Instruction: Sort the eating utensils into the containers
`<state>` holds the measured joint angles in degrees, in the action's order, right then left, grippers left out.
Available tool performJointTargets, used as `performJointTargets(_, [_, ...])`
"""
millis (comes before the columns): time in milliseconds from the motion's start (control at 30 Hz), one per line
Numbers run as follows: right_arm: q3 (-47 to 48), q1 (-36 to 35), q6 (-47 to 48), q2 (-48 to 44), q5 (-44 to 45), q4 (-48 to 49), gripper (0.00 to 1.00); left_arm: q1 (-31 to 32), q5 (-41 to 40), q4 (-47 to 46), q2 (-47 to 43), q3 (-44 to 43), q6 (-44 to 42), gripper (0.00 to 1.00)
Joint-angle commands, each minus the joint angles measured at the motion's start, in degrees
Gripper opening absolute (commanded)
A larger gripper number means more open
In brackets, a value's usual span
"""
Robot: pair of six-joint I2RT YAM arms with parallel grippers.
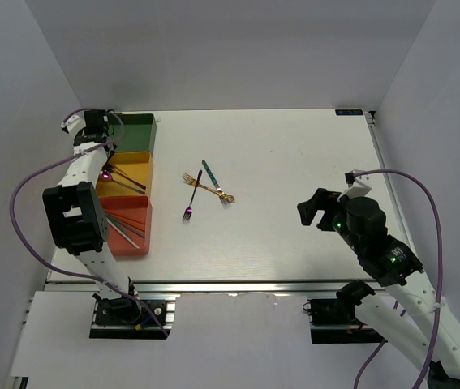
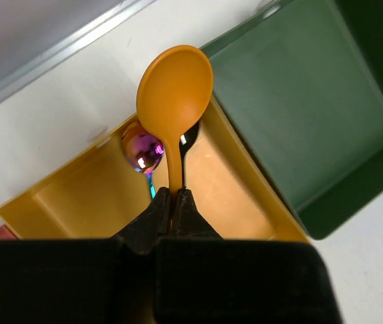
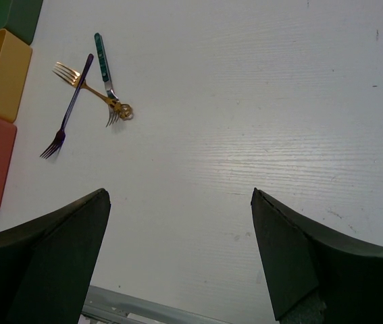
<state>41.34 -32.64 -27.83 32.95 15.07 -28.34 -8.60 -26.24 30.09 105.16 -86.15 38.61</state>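
My left gripper (image 2: 173, 196) is shut on the handle of an orange spoon (image 2: 175, 81) and holds it over the yellow tray (image 2: 76, 196), next to the dark green tray (image 2: 299, 101). A purple spoon (image 2: 140, 150) and a dark spoon (image 2: 190, 138) lie in the yellow tray. In the top view the left gripper (image 1: 106, 150) hangs over the trays at the table's left. A purple fork (image 1: 192, 197), a gold fork (image 1: 205, 187) and a teal-handled fork (image 1: 212, 175) lie crossed mid-table. My right gripper (image 3: 177, 202) is open and empty, above bare table to their right.
The orange-red tray (image 1: 128, 212) holds several thin sticks (image 1: 124, 227) and stands nearest the front. The three trays form a column along the left edge. The table's metal front rail (image 1: 238, 285) runs below. White walls close in the sides.
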Motion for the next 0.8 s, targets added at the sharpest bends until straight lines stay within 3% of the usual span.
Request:
performJointTargets(0, [-0.6,0.1,1.6,-0.2,-0.1,2.9,0.89,-0.4,0.7,-1.3,-3.3,2.1,4.0,0.05])
performJointTargets(300, [-0.6,0.1,1.6,1.3,-1.2,4.3,0.89,-0.3,7.5,-4.1,-2.9,7.2,4.8,0.23])
performJointTargets(467, [-0.6,0.1,1.4,1.6,-1.3,4.7,0.89,0.2,9.6,-6.4,-9.4,14.3,6.0,0.48])
performJointTargets(500, [-0.5,0.1,1.4,1.7,-1.3,4.7,0.89,0.5,9.4,-7.0,-10.7,15.3,6.3,0.61])
performJointTargets(567, [-0.4,0.1,1.4,1.8,-1.4,4.6,0.89,1.8,8.3,-7.1,-12.5,16.9,6.1,0.73])
performJointTargets(633, [-0.4,0.1,1.4,1.7,-1.4,4.6,0.89,3.6,8.1,-7.3,-14.6,16.9,5.0,0.82])
performJointTargets(767, [-0.8,0.1,1.2,1.6,-1.5,4.6,0.89,11.4,11.7,-10.0,-15.9,12.3,-2.6,0.87])
